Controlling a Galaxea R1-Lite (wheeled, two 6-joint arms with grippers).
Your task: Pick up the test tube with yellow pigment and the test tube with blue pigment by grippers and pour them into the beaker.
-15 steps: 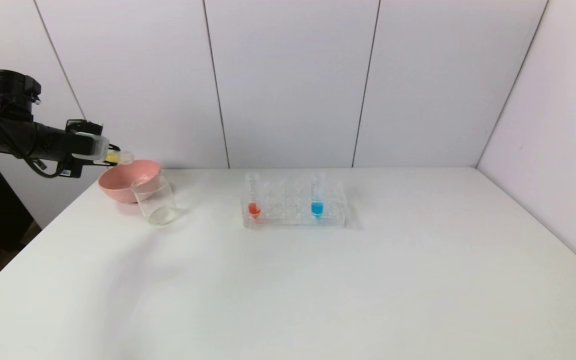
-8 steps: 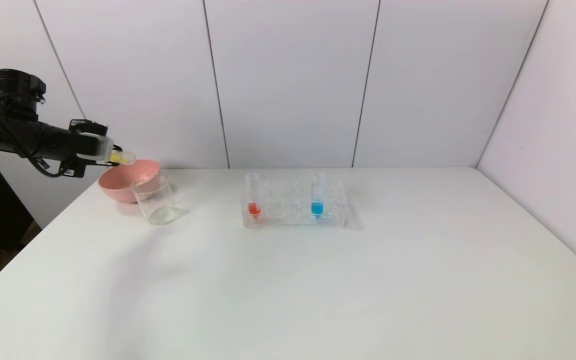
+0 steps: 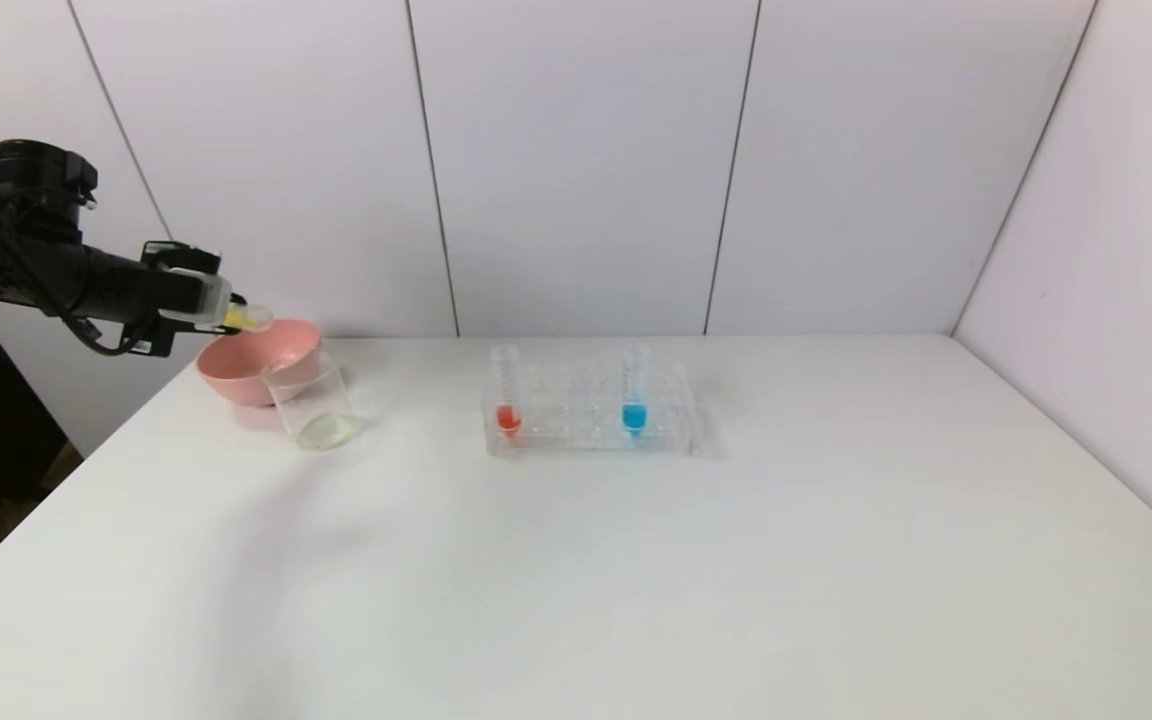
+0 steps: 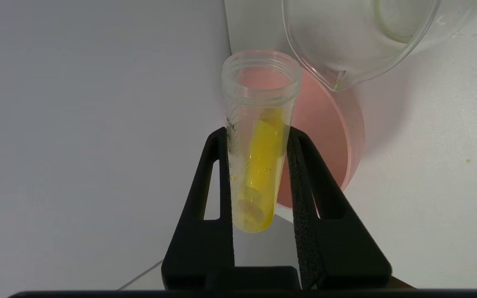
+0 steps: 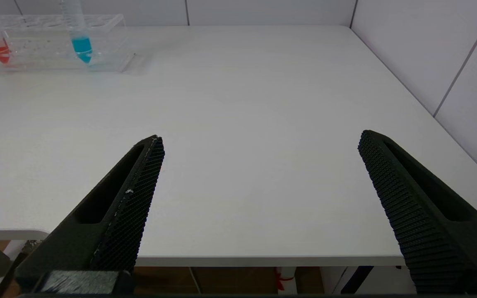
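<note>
Your white tabletop point(image 3: 636, 560) meets pale panelled walls point(image 3: 586, 160). Left tool point(image 4: 259, 136) clamps the test tube with yellow pigment point(image 4: 257, 165), tipped over the pink bowl point(image 3: 251, 360) beside the beaker point(image 3: 311, 400). Test tube with blue pigment point(image 3: 635, 395) stands racked. Right tool point(image 5: 259, 145) gapes wide, holding nothing.

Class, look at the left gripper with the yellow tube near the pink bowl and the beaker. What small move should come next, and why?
Probably shift the left gripper sideways toward the beaker before tipping further. It is shut on the test tube with yellow pigment, held nearly level, and the tube's mouth sits over the pink bowl, not the beaker beside it. The yellow liquid has not reached the mouth.
</note>
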